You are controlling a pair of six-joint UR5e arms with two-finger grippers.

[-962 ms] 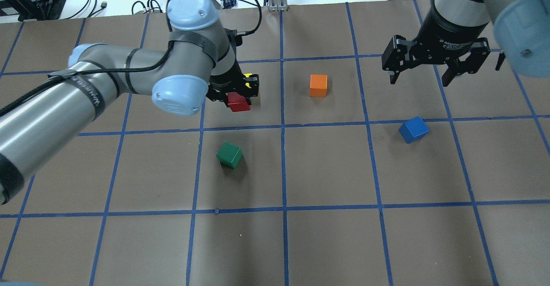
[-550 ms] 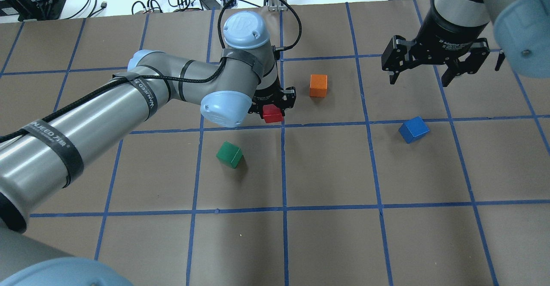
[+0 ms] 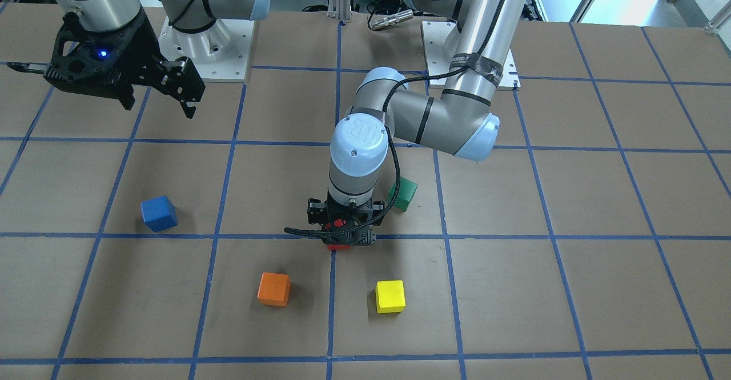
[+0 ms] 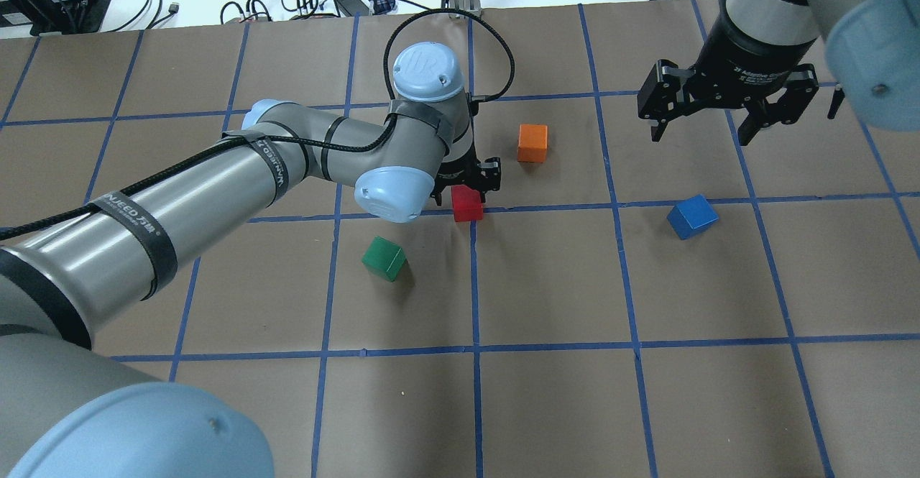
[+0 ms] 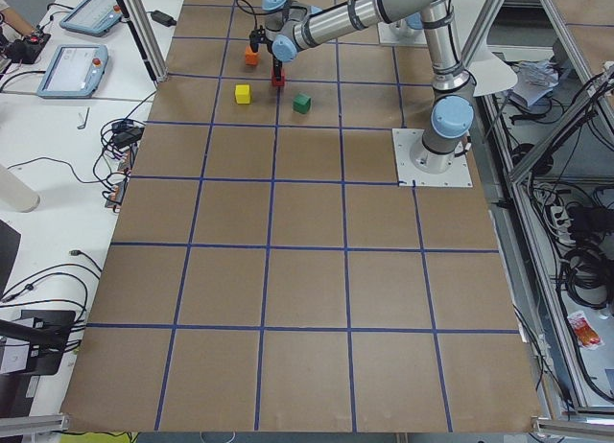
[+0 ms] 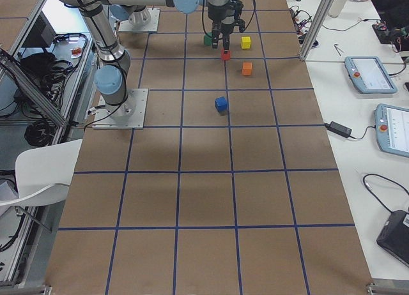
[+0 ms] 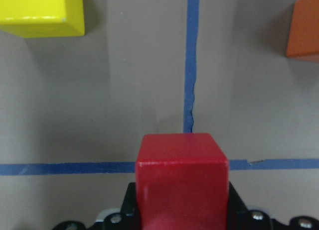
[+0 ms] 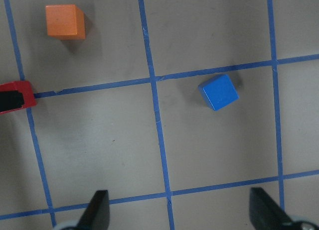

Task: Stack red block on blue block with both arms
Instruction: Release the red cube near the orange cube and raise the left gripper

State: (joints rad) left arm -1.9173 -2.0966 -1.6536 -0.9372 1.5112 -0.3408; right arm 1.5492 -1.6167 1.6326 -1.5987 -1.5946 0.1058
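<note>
Presently: red block (image 4: 467,205) being released by the left gripper (image 4: 466,187), blue block (image 4: 691,216) lying well apart

Most of every view is filled by the table (image 4: 546,406), which is covered in brown paper and divided into squares by blue tape lines (image 4: 474,284). The left arm (image 4: 215,183) is stretched across to the middle of the table, with its wrist pointed straight down. The right arm (image 4: 769,11) is held above the far right part of the overhead view. The right gripper (image 4: 701,133) is seen with its 2 fingers spread wide and nothing between them, and a blue light is lit on its body in the front-facing view. The left gripper's fingers are opening around the red block.

The red block is right at a crossing of 2 tape lines, as is seen from the left wrist camera; whether its underside touches the paper cannot be told. The blue block is found 1 square over on the right arm's side, resting on the paper, turned askew to the grid and farther from the robot than the right gripper. The orange block (image 4: 532,142) is placed near the red block, on the far side of the tape line. The green block (image 4: 384,259) is set near it on the robot's side, partly hidden by the left wrist in the front-facing view. The yellow block (image 3: 390,296) is seen beside the orange 1, across a tape line from it
</note>
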